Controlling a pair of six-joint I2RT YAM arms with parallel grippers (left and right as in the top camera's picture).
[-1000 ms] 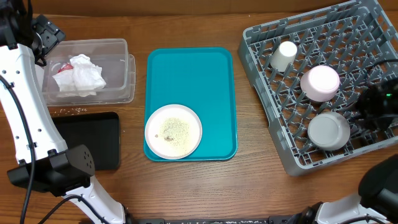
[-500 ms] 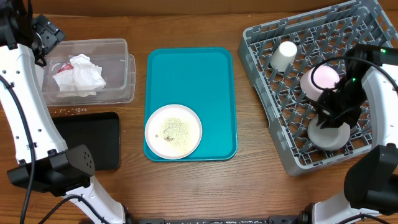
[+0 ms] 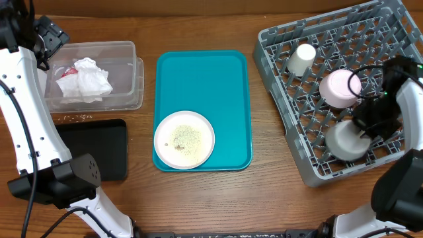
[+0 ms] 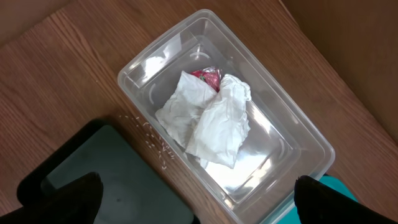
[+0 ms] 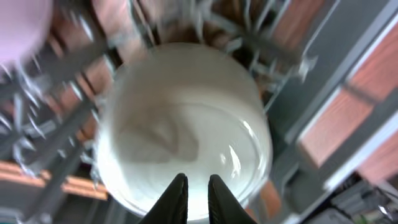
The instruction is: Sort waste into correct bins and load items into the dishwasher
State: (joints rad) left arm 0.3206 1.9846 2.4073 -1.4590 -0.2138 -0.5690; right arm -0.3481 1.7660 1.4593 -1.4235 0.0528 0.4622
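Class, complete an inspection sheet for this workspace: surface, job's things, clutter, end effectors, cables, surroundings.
surface: wooden table, teal tray on it.
job's things: napkins and red wrapper in tub; black tray beside it; plate with rice on teal tray; cup, pink bowl, grey bowl in rack.
clutter: loose grains on table beside tub.
end effectors: left open above tub; right nearly shut at grey bowl, grip unclear.
cables: black cables along both arms.
surroundings: brown board behind table.

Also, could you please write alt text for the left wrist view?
A clear plastic tub on a wooden table holds crumpled white napkins and a red wrapper scrap. A black tray lies beside it, rice grains scattered between.
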